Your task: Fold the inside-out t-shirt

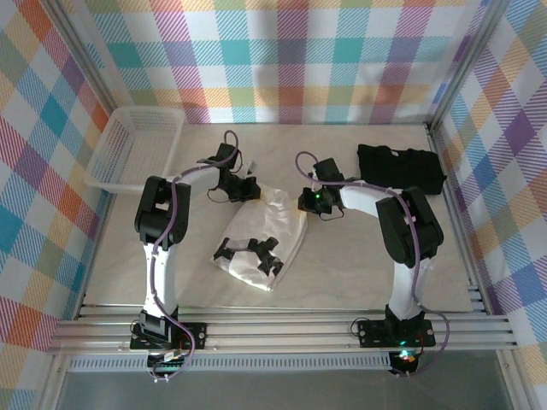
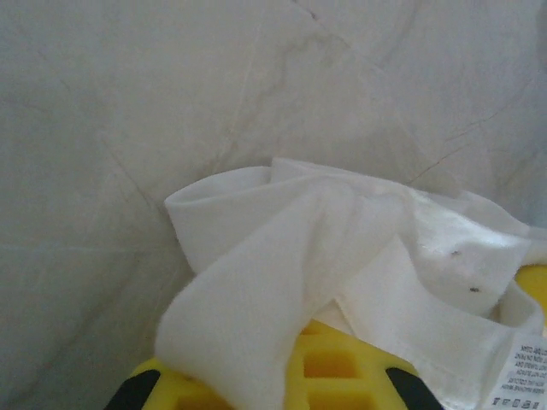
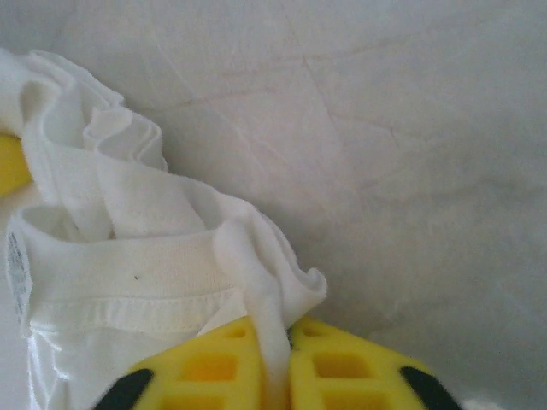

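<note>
Where one t-shirt (image 1: 267, 232) lies, left claw (image 1: 249, 190) and right claw (image 1: 305, 201) pinch it.

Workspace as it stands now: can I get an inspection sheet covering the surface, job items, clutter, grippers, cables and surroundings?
Surface: pale marbled table, no spills seen.
Job's things: white t-shirt bunched mid-table, care label showing.
Clutter: white basket at far left and black folded garment at far right, both apart from the t-shirt.
Grippers: left gripper and right gripper are each shut on the t-shirt's far edge.
Cables: purple cables run along both arms.
Surroundings: checked walls, metal rails at the near edge.
</note>
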`<state>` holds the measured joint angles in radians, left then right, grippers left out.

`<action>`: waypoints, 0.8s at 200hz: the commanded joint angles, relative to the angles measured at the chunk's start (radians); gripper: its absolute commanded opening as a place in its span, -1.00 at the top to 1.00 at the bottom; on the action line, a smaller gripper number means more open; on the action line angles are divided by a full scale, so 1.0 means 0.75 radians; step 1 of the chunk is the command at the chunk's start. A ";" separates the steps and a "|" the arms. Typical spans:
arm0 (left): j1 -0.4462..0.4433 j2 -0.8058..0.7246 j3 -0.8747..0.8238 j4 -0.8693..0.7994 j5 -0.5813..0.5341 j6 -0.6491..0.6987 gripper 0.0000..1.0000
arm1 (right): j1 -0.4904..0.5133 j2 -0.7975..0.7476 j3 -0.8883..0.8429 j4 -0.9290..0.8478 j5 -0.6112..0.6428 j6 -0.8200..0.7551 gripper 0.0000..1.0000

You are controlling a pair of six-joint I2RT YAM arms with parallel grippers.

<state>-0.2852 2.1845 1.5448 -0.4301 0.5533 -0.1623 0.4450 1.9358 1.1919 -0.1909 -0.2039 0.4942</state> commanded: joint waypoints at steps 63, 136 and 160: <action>0.123 -0.160 0.001 0.319 0.054 -0.229 1.00 | -0.091 -0.114 0.119 0.202 -0.007 -0.116 1.00; 0.141 -0.126 0.624 0.215 0.030 -0.276 1.00 | -0.173 -0.039 0.766 0.100 -0.088 -0.377 1.00; 0.140 -0.184 0.619 0.244 0.057 -0.298 1.00 | -0.173 -0.064 0.839 0.081 -0.141 -0.460 1.00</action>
<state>-0.1928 2.1021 2.0106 -0.2474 0.5682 -0.3573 0.3199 1.8950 1.7718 -0.1127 -0.2478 0.2535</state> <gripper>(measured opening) 0.073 0.074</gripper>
